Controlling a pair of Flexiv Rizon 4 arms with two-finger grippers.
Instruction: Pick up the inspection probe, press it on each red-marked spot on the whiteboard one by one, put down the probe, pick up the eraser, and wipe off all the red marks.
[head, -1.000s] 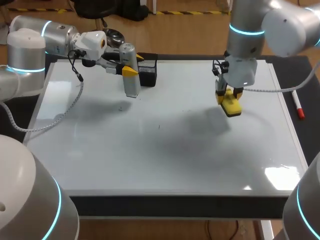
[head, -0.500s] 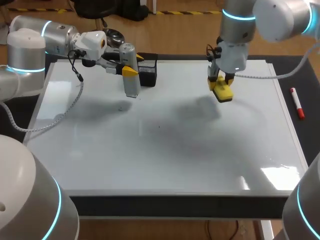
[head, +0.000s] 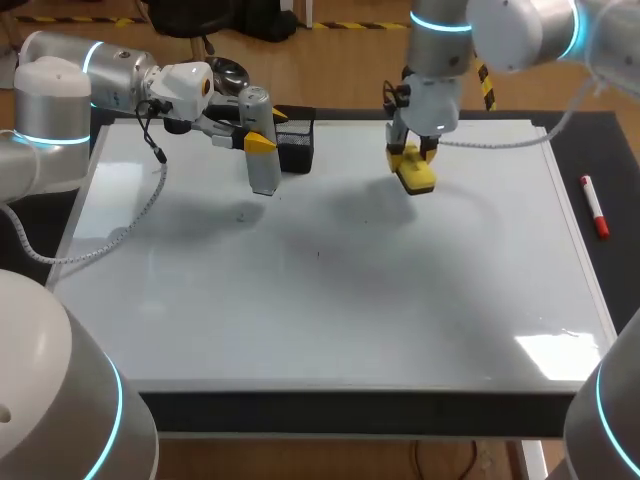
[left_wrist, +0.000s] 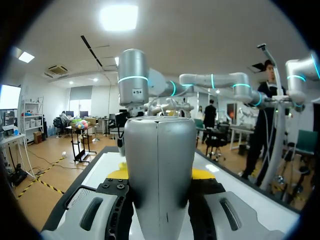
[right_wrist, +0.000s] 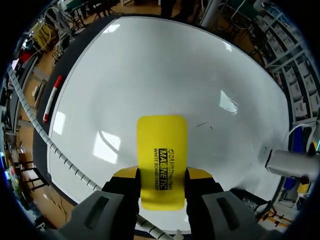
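While eraser (head: 416, 176) hovers, probe (head: 262, 150) hangs beside black basket (head: 298, 145) (contents unseen).

A dark table (head: 602, 150) carries a large whiteboard (head: 330, 290). A red marker (head: 594, 207) lies on its right strip. A black mesh holder (head: 297, 142) sits at the far edge, left of middle.

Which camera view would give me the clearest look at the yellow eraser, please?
The right wrist view: the eraser sits large in the right gripper, its face fully showing. The head view shows it only small, above the whiteboard. In the left wrist view the probe fills the foreground; I cannot find the eraser.
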